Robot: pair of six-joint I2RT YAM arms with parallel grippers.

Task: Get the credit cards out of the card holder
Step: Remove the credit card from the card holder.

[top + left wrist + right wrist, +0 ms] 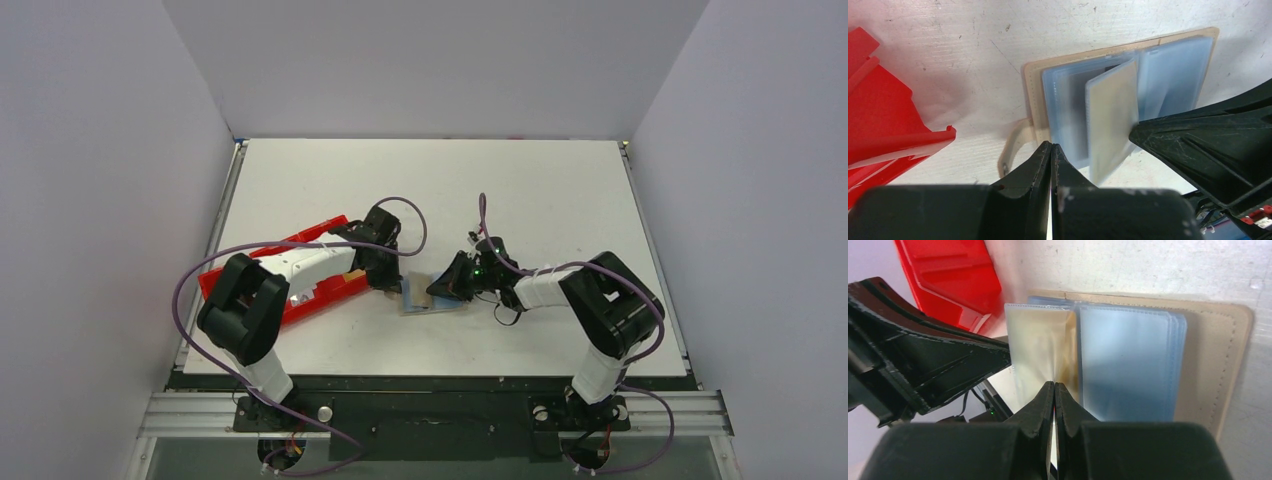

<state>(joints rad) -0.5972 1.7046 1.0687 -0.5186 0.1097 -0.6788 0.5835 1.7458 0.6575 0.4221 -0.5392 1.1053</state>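
Card holder [432, 298] lies open on the surface [520, 190], tan stitched cover down and clear bluish sleeves [1125, 365] fanned upward. It sits between my two arms.

- **Tan card:** The tan card [1112, 115] is in one sleeve leaf, which stands up from the holder's middle fold. It is not out yet.
- **Right gripper:** The right gripper [1054, 385] comes in from the holder's right. Its jaws are pressed together against that leaf's face and, I judge, brace it to keep the pocket raised and reachable.
- **Left gripper:** The left gripper [1051, 146] is at the holder's left edge. Its jaws are closed with nothing visible between them, and the tip is short of the leaf.
- **Red tray:** The red tray [215, 285] is just left of the holder, likely where the cards go.
- **Other cards:** I cannot tell whether the bluish sleeves hold any.
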